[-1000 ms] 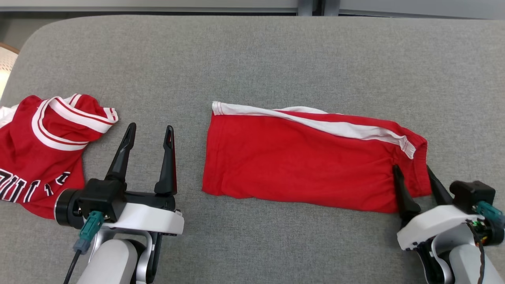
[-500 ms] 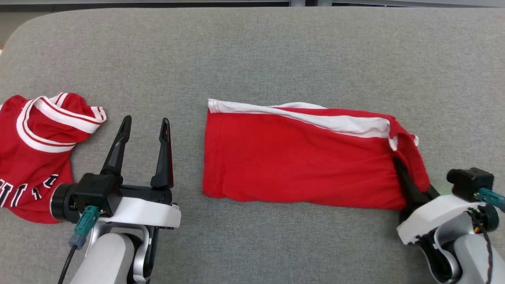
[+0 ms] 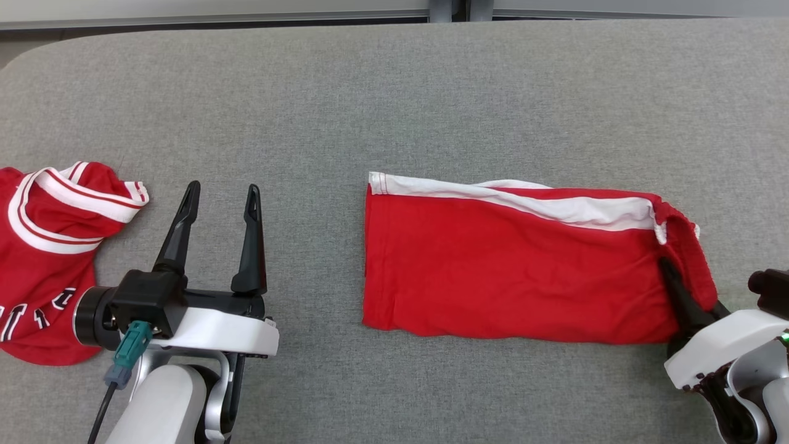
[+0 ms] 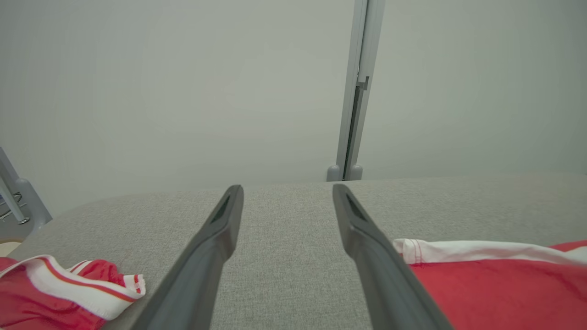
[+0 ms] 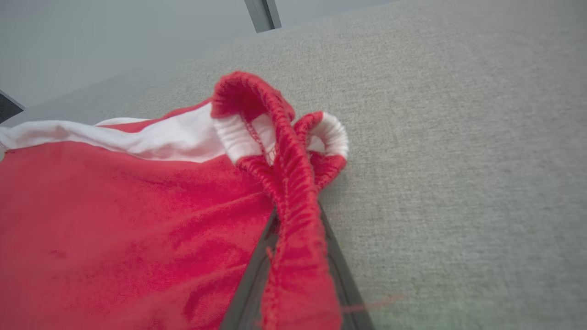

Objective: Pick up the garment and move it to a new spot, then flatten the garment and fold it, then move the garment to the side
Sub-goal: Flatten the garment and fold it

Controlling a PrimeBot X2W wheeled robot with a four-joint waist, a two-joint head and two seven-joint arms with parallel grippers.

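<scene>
My right pincer [image 3: 683, 287] is clenched on the waistband end of the red garment [image 3: 511, 271], which lies flat, stretching away to its left. Folding looks unfinished, I judge; another fold is left. My left pincer [image 3: 219, 197] gapes empty. Bare grey tabletop [image 3: 394, 92] runs ahead to its far edge.

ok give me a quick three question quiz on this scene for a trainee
1. True or false: the left pincer is clamped on the jersey.
2. The right pincer grips the red shorts by: a) the left edge b) the gathered waistband c) nothing.
3. Fill in: the jersey lies on the robot's ____ of the red shorts.
Key: 1 false, it stands open and empty; 2 b; 3 left.
</scene>
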